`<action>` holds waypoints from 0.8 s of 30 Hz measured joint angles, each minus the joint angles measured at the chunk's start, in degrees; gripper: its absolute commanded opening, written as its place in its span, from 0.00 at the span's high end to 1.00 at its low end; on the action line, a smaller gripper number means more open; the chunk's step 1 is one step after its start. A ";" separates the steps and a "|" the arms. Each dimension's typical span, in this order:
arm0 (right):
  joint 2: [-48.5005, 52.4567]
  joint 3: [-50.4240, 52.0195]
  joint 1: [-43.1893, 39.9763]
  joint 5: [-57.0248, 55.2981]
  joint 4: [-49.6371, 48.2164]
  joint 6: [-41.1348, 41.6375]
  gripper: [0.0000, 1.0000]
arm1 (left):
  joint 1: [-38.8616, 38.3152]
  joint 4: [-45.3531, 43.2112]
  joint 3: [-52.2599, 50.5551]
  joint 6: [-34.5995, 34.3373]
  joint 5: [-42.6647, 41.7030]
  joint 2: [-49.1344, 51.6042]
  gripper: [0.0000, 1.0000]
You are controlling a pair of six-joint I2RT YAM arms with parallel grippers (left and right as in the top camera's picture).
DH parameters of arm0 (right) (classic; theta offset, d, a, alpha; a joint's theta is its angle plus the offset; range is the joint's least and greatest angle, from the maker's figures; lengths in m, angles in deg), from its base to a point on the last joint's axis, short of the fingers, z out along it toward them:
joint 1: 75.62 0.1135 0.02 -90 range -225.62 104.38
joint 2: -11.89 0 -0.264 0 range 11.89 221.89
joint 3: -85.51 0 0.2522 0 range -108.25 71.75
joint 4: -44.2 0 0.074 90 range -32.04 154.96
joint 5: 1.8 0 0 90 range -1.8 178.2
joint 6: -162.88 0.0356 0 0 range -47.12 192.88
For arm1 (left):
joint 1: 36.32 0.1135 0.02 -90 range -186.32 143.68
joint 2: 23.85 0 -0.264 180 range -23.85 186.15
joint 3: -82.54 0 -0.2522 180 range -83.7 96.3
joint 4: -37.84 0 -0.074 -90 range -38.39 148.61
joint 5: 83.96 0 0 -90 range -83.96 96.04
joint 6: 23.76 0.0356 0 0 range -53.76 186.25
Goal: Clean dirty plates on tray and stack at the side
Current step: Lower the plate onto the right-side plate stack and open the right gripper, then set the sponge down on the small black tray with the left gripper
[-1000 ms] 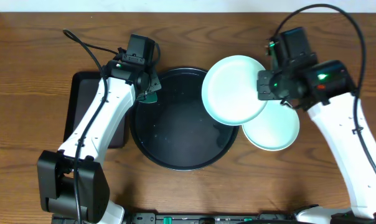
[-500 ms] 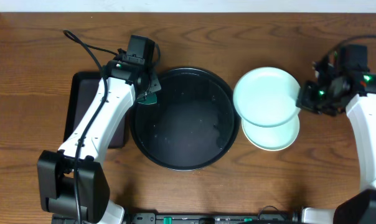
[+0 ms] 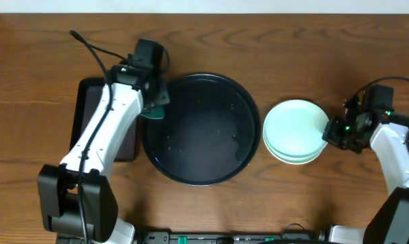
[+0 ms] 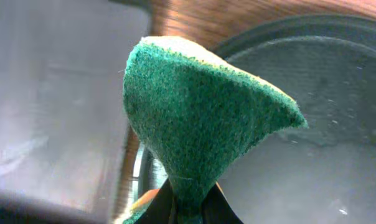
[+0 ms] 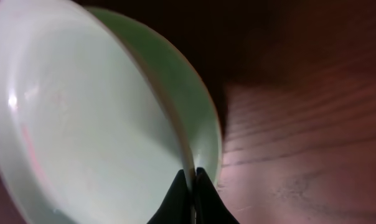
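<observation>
The round black tray [image 3: 199, 180] lies mid-table with no plate on it. To its right, a light blue-green plate [image 3: 294, 125] is held just above another pale plate [image 3: 296, 160]. My right gripper [image 3: 329, 131] is at the plates' right edge, shut on the top plate's rim [image 5: 192, 177]. In the right wrist view the top plate [image 5: 82, 124] is over the greener lower plate [image 5: 188, 87]. My left gripper [image 3: 152, 102] hovers at the tray's upper left rim, shut on a green sponge [image 4: 200, 118], which also shows in the overhead view as the sponge [image 3: 156, 111].
A rectangular black tray [image 3: 86, 102] lies left of the round tray, partly under my left arm. In the left wrist view, the rectangular tray [image 4: 51, 93] is at left and the round tray [image 4: 319, 137] at right. Bare wooden table surrounds the plates.
My right gripper carried the blue-green plate from over the tray's right rim rightward and down toward the other plate. The left gripper with the sponge shifted slightly.
</observation>
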 measured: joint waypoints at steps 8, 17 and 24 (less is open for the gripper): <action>0.00 2.12 0.00 -0.26 -1.29 0.24 0.42 | 8.83 2.27 1.22 3.19 0.02 -0.02 0.93; 0.02 -2.91 5.18 2.40 5.31 -1.38 0.01 | 16.41 -0.83 1.22 10.29 0.04 -0.02 0.93; 0.00 -13.62 11.61 2.21 9.01 -1.53 0.01 | 18.60 -1.66 1.22 13.46 0.07 3.06 0.93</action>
